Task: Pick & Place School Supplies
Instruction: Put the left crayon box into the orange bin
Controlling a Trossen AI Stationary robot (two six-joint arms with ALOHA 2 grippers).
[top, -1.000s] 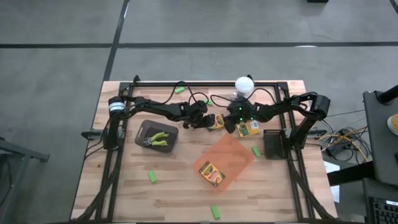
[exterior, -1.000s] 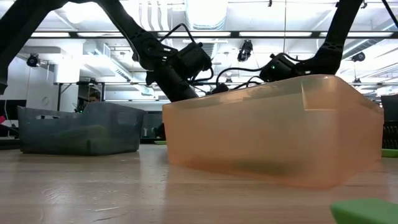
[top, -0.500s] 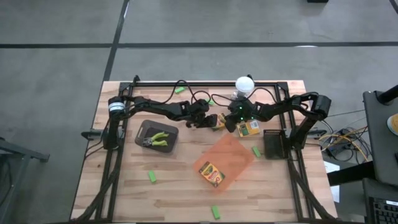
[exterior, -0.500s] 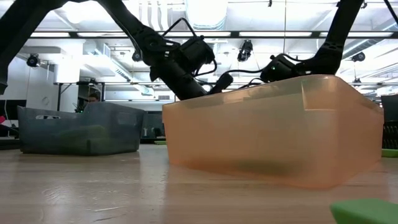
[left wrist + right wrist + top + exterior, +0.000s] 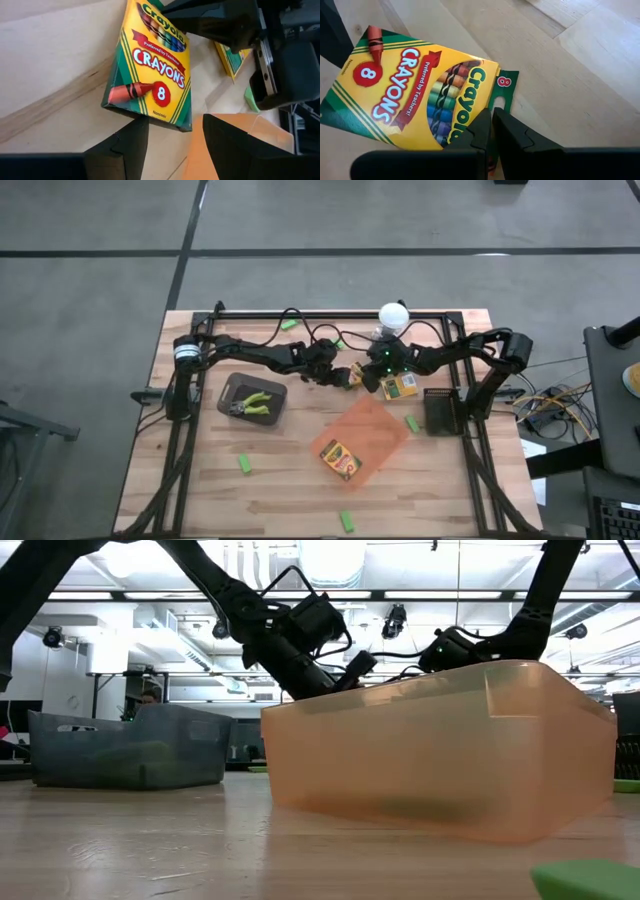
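Over the last second my left gripper (image 5: 333,374) has slid toward the middle of the worktop (image 5: 200,480), closing on the crayon box (image 5: 350,375) that my right gripper (image 5: 368,378) is pinching. In the right wrist view the fingers (image 5: 485,131) are nearly together, clamped on the box's flap end (image 5: 420,100). In the left wrist view the box (image 5: 150,65) lies just ahead of my left fingers (image 5: 125,145), which stand wide apart and touch nothing. A second crayon box (image 5: 402,387) sits just beside the right gripper, and a third (image 5: 341,459) lies inside the orange tray (image 5: 385,425), whose near corner is close under both grippers, so room there is tight. The white lamp (image 5: 393,316) crowds the far edge behind them. The grey bin (image 5: 232,385) holds the green-handled pliers (image 5: 256,403). Green stubs lie at open spots: one (image 5: 244,465) on the left side, one (image 5: 347,521) at the near edge, one (image 5: 412,423) beside the black holder (image 5: 441,412).
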